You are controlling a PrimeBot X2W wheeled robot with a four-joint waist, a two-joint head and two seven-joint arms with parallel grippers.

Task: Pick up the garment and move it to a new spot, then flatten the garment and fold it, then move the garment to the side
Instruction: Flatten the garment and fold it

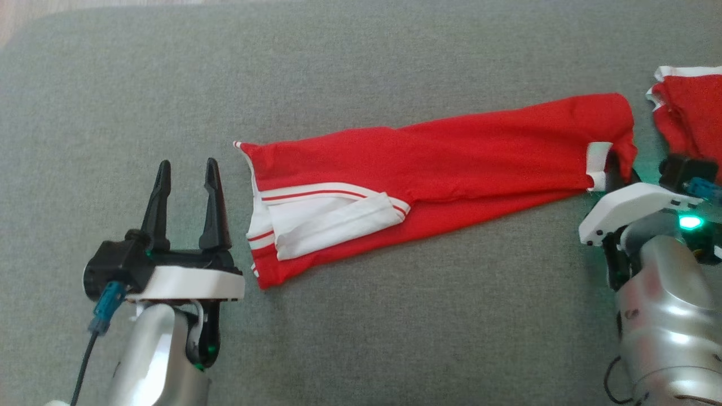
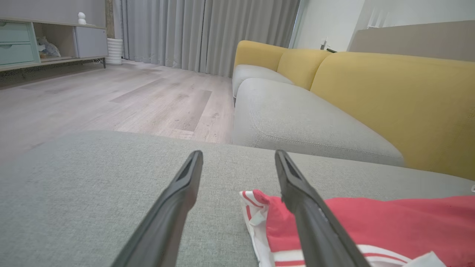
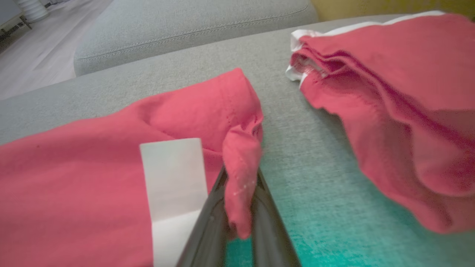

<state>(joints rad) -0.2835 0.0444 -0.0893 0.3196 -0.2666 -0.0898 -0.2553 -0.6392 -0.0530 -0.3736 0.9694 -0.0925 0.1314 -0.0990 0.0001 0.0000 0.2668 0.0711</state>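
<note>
Red, white-trimmed cloth garment was laid folded lengthwise mid grey fabric cushion. Its end was pinched by right gripper; left gripper was spread wide, empty. Cross-fold and side-move judged outstanding.

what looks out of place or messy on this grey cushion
The red garment lies slanted, its right end bunched into a wad pinched in the right gripper. A second red cloth sits crumpled beside it.

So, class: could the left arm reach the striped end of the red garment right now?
Probably yes: the open left gripper sits beside the garment's striped end, with only bare cushion between.
</note>
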